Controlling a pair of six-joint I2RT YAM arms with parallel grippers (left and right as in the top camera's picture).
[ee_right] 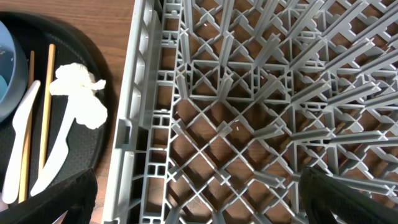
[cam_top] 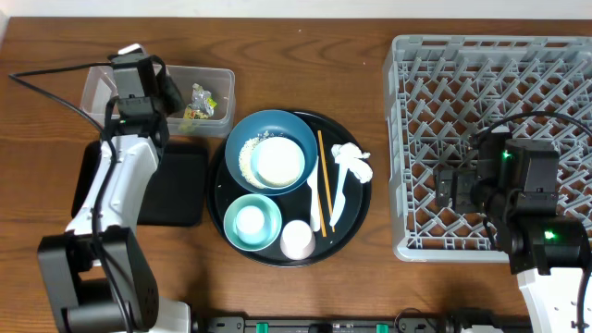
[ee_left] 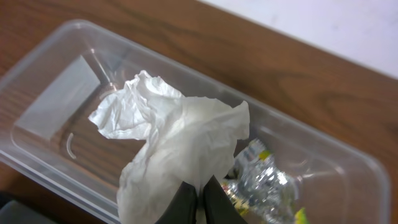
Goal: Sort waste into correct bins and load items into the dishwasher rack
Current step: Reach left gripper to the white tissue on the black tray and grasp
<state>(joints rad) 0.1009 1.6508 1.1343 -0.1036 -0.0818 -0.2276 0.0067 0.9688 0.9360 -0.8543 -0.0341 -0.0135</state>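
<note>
Only left wrist shows left claw (ee_left: 200, 200) clamped on crumpled white paper napkin (ee_left: 174, 127) over clear rectangular plastic tub (ee_left: 53, 74); right claw (ee_right: 205, 199) apart, over grey lattice rack (ee_right: 144, 93).

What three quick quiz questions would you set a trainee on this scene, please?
1. True or false: the left jaws are shut on a white napkin over the clear tub.
2. What already lies in that tub? A) wrapper B) chopsticks C) cutlery
3. Fill in: the right jaws stand open above the ___.
Key: 1 true; 2 A; 3 dishwasher rack.
</note>
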